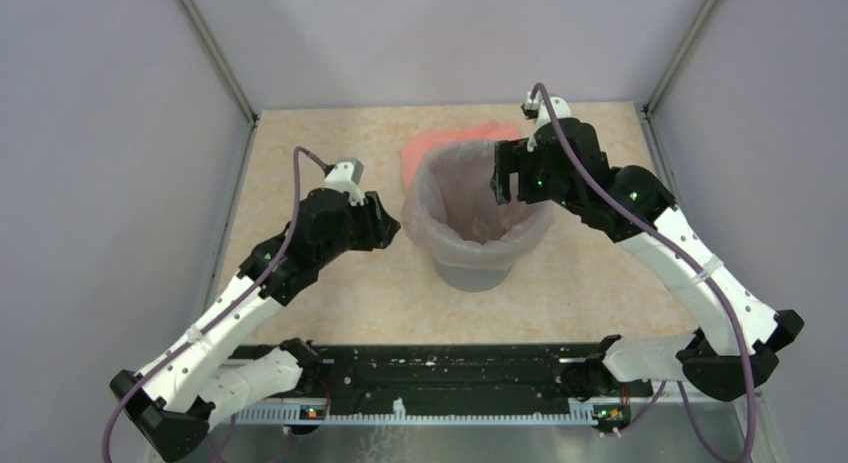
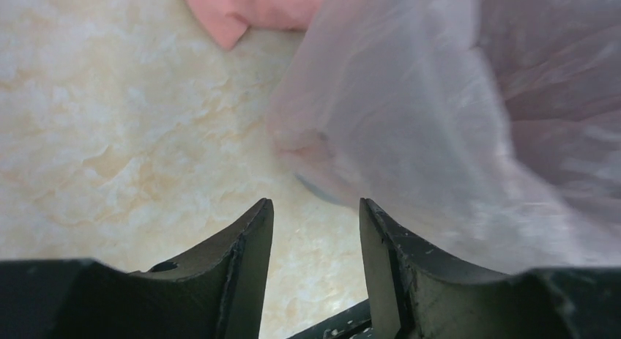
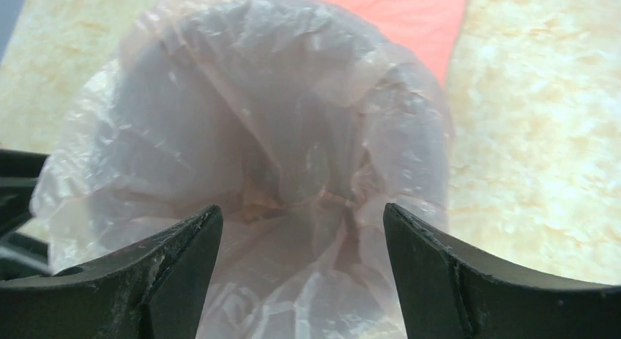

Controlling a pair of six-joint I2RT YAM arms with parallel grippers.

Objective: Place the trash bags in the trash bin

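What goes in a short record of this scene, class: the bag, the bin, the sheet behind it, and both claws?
trash bag: see-through pale pink film, lining the bin, edge draped over the rim
trash bin: grey, round, upright, only its lower wall showing
salmon-pink sheet: flat on the table, behind the bin
left claw: open, empty, beside the bin's left side
right claw: open, empty, over the bin's mouth near its right rim
table: beige marbled top
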